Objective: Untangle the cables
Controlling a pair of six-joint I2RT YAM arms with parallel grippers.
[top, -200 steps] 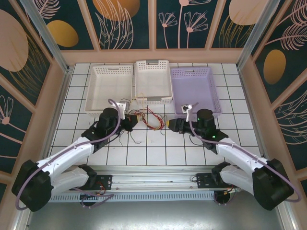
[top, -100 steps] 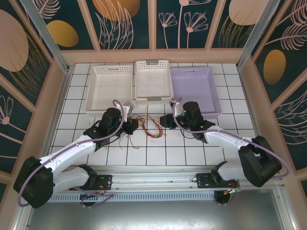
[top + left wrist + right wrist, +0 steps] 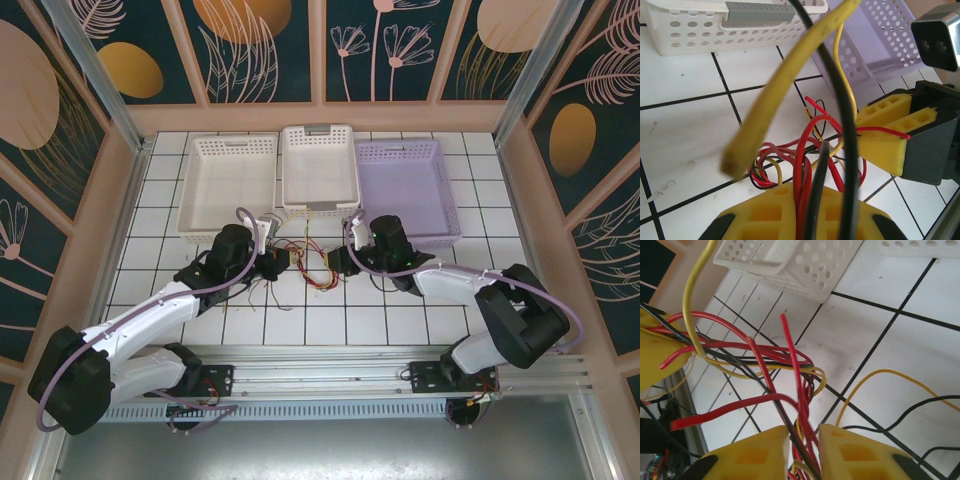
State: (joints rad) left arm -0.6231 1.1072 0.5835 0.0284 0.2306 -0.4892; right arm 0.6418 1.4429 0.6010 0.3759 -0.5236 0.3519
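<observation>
The cables lie tangled just in front of the middle white basket. The left gripper stays clenched on them below that basket's left corner. The right gripper has swung in from the right and now pinches red strands.

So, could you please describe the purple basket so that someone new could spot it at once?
Look at the far edge of the white tiled table, where three perforated baskets stand in a row. The purple basket is the rightmost, the only lilac one beside two white baskets.
</observation>
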